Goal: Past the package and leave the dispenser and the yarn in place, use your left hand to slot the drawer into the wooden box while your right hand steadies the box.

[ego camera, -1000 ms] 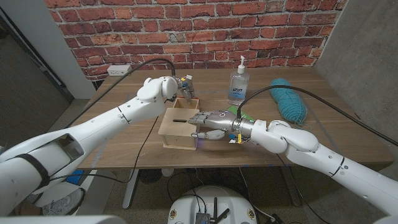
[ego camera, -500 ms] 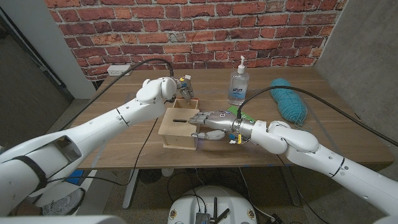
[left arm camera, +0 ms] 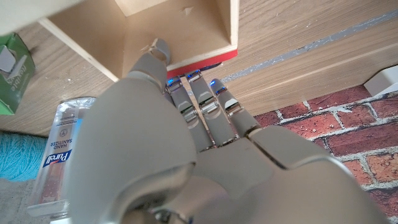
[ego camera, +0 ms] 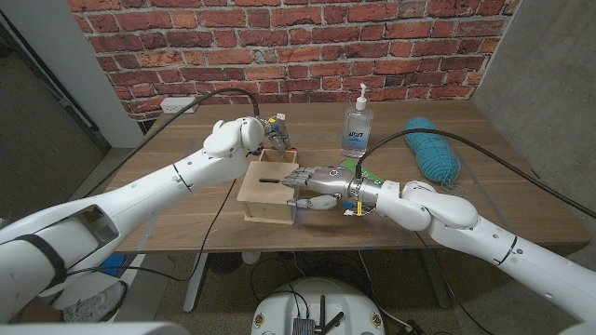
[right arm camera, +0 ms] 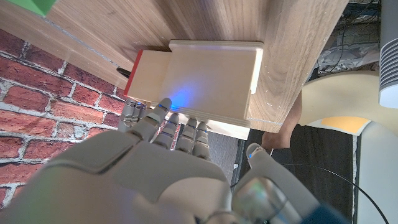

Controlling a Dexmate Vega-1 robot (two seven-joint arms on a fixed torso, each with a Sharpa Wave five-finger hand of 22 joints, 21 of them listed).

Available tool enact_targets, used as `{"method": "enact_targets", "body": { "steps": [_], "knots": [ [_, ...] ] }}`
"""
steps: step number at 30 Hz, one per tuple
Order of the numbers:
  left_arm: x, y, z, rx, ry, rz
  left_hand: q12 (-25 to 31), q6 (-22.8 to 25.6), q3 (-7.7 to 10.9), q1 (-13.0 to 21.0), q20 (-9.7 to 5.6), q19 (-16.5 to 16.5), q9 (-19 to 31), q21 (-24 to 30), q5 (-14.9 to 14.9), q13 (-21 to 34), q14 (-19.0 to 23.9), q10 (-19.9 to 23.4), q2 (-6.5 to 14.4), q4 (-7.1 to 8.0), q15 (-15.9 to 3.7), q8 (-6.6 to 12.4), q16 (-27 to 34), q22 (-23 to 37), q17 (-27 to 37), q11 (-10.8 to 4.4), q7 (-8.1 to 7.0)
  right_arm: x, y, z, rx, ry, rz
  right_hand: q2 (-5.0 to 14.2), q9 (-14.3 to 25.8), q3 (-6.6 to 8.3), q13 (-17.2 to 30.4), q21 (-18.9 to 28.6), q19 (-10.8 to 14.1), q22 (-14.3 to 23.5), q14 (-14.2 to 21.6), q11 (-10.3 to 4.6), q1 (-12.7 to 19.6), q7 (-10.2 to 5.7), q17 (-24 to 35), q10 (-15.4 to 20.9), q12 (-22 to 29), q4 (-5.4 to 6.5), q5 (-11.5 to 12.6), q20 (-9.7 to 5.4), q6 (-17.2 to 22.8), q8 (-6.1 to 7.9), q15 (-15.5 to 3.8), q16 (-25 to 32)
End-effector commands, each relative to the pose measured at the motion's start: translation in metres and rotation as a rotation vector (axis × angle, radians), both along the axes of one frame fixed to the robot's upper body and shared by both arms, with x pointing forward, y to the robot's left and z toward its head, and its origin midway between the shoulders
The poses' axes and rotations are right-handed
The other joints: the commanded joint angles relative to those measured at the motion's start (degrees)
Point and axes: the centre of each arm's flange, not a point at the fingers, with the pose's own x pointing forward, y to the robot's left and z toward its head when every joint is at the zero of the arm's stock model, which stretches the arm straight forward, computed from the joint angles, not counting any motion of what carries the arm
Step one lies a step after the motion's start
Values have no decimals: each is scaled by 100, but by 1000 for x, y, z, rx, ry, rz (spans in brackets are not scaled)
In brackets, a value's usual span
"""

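Note:
The pale wooden box (ego camera: 265, 194) lies near the table's front edge. The drawer (ego camera: 277, 152), with a red front (right arm camera: 132, 78), sticks out of the box's far end, partly slid in. My left hand (ego camera: 273, 133) is at that far end. Its thumb reaches over the drawer (left arm camera: 186, 31) wall and its fingers (left arm camera: 196, 93) meet the red front. My right hand (ego camera: 312, 183) is open at the box's right side, not holding it. The green package (ego camera: 351, 166) is mostly hidden behind that hand. Dispenser (ego camera: 357, 126) and teal yarn (ego camera: 433, 154) stand further back right.
A white power strip (ego camera: 179, 104) lies at the back left against the brick wall. Black cables run along both arms over the table. The box sits close to the table's front edge (ego camera: 279, 244). The dispenser (left arm camera: 56, 155) is near my left hand.
My left hand has shifted slightly left at the drawer's end. The box, the right hand, the dispenser and the yarn have stayed where they were.

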Motion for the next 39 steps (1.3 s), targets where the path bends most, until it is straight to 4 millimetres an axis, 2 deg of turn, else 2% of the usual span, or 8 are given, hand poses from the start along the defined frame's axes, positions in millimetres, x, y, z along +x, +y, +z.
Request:
{"method": "enact_targets", "body": {
  "steps": [1,21,28,34,39],
  "knots": [
    [-5,-2,-4,-8,7,-4,27,-34,-13,152,-874,-23,5,-9,32,8,367,74,203,15,-601,6,18,11,53,-96,17,0,0,-1,1,2,3,660,19,19,14,-9,65,2,24,-18,-57,2,16,51,54,15,27,-560,54,30,-463,28],
    [-13,-2,-2,-8,13,-3,-3,-192,-35,128,-872,-87,12,-25,43,2,255,-85,201,20,-600,-36,-16,7,44,-100,6,2,0,1,2,1,6,659,20,20,16,-9,77,1,68,-16,-55,-2,27,60,54,12,21,-556,63,28,-453,44],
    [-16,-2,0,3,24,-14,-13,-338,-107,34,-862,-182,9,-42,43,-12,65,-269,59,20,-594,-59,-66,0,24,-112,32,3,0,2,4,0,9,662,20,22,16,-7,89,1,75,-20,-54,-11,30,69,56,12,20,-547,75,31,-456,47],
    [-17,-2,0,19,44,-15,-28,-599,-144,-322,-862,-269,-16,-42,39,-37,-299,-531,-56,115,-545,-111,-152,-6,-39,-128,51,4,0,2,7,2,12,663,20,24,17,-2,105,2,91,-18,-54,-8,34,77,58,12,18,-550,77,30,-450,53],
    [-16,-3,0,32,62,-21,-38,-843,-182,-618,-875,-301,-43,-36,22,-52,-663,-829,-259,124,-515,-156,-183,-7,-63,-132,59,4,-1,1,10,6,12,664,21,25,17,-3,107,2,92,-19,-53,-7,38,82,58,11,16,-547,84,31,-444,53]
  ]
}}
